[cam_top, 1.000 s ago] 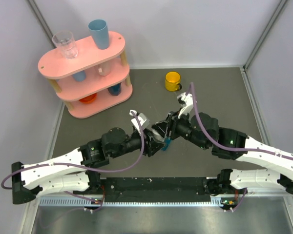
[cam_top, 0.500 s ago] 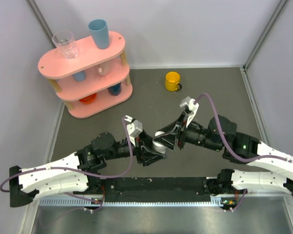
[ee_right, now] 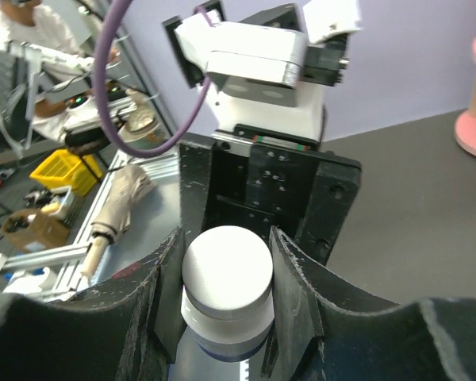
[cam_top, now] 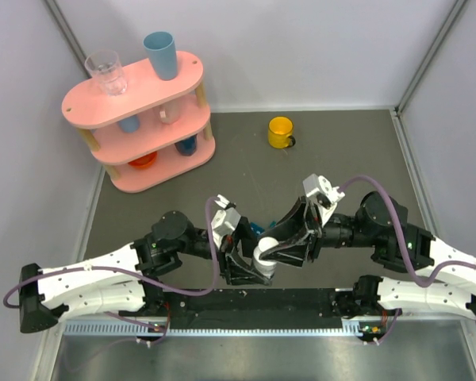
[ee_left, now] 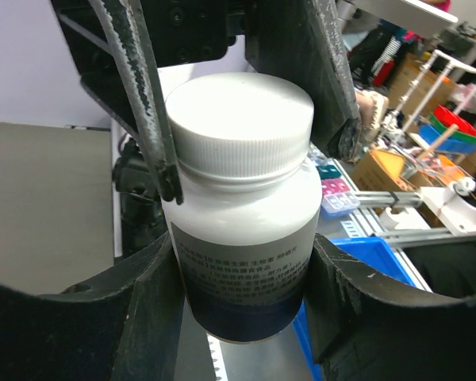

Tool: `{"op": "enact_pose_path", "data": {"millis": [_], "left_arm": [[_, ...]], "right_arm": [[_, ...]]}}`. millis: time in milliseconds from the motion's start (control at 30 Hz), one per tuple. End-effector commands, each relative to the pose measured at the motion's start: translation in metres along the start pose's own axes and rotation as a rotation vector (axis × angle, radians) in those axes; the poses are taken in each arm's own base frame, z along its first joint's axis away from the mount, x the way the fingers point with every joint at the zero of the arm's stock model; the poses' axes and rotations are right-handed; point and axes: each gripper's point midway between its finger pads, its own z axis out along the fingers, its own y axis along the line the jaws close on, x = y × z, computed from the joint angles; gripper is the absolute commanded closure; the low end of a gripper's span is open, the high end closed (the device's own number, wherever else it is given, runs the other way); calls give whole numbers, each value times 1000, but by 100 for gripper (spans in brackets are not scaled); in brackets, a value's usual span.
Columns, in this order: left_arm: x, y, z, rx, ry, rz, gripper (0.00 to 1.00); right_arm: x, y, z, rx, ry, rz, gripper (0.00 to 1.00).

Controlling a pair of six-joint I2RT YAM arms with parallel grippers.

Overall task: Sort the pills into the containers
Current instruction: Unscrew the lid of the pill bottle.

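Observation:
A white capped bottle (cam_top: 262, 259) with a grey label hangs near the table's front edge, held from both sides. My left gripper (ee_left: 242, 266) is shut on the bottle's body (ee_left: 242, 222). My right gripper (ee_right: 226, 270) is shut on its white cap (ee_right: 226, 262); in the left wrist view the right gripper's fingers (ee_left: 147, 103) flank that cap. In the top view a small teal piece of the containers (cam_top: 258, 228) shows on the table just behind the two grippers, mostly hidden by them. No pills are in view.
A yellow mug (cam_top: 280, 132) stands at the back middle. A pink three-tier shelf (cam_top: 79, 105) at the back left carries a clear glass (cam_top: 105, 72), a blue cup (cam_top: 160, 54) and more cups below. A black strip (cam_top: 301, 300) runs along the near edge.
Both arms have drawn back toward the near edge, carrying the bottle between them away from the teal box. Neither grip has changed.

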Motion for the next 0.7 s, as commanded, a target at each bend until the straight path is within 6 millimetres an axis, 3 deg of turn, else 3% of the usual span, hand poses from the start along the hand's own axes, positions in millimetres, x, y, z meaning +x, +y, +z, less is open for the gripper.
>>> {"op": "enact_pose_path", "data": {"millis": [0,100,133,167,200,300,500,667], "left_arm": [[-23,-30,4,151,-28,63,100],[-23,-26,4,132,-30,67,100],[-22,-23,4,118,-28,70,100],[-22,-22,4,110,-28,73,100],[-22,-17,3,74,-31,68,100],[-19,-6,-1,-2,-21,71,100],[-31,29,-15,-242,-56,119,100],[-40,57,-24,-420,-64,134,100]], "right_arm": [[-9,33,-2,-187,-35,-64,100],[-7,35,-1,-202,-24,-64,100],[-8,33,-1,-187,-28,-63,95],[-10,31,-2,-175,-36,-61,80],[-12,29,-2,-158,-42,-62,58],[-20,19,-6,-88,-83,-60,43],[-46,-33,-28,255,-226,-19,35],[-46,-73,-43,502,-237,37,34]]}}
